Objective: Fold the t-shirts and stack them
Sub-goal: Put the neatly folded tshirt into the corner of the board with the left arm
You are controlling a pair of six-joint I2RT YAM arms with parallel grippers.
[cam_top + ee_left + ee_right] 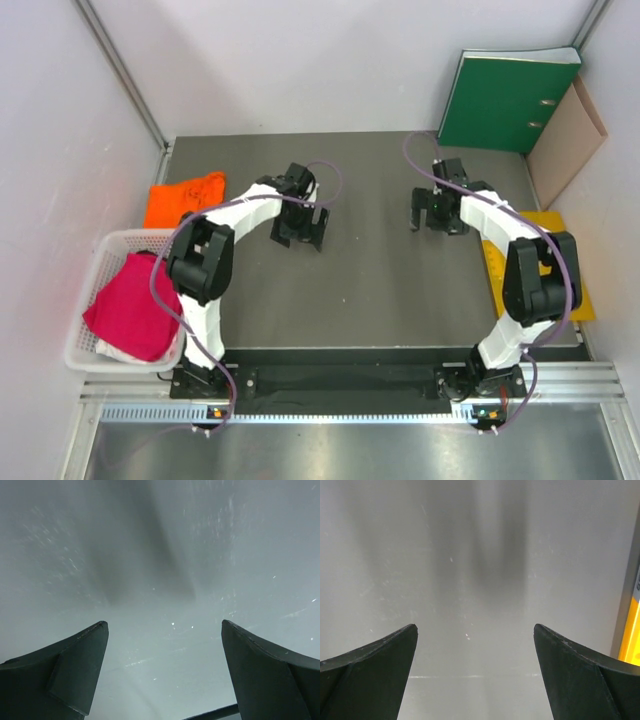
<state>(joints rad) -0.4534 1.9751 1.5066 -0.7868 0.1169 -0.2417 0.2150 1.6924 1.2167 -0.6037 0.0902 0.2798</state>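
2 t-shirts, orange t-shirt (183, 200) at surface (370, 280) left edge, magenta t-shirt (133, 312) in 1 white mesh basket (100, 262), 2 claws, left claw (300, 235) and right claw (437, 222) both wide open, holding nothing

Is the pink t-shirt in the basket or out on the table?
In: the pink t-shirt lies crumpled, not folded, inside the white basket.
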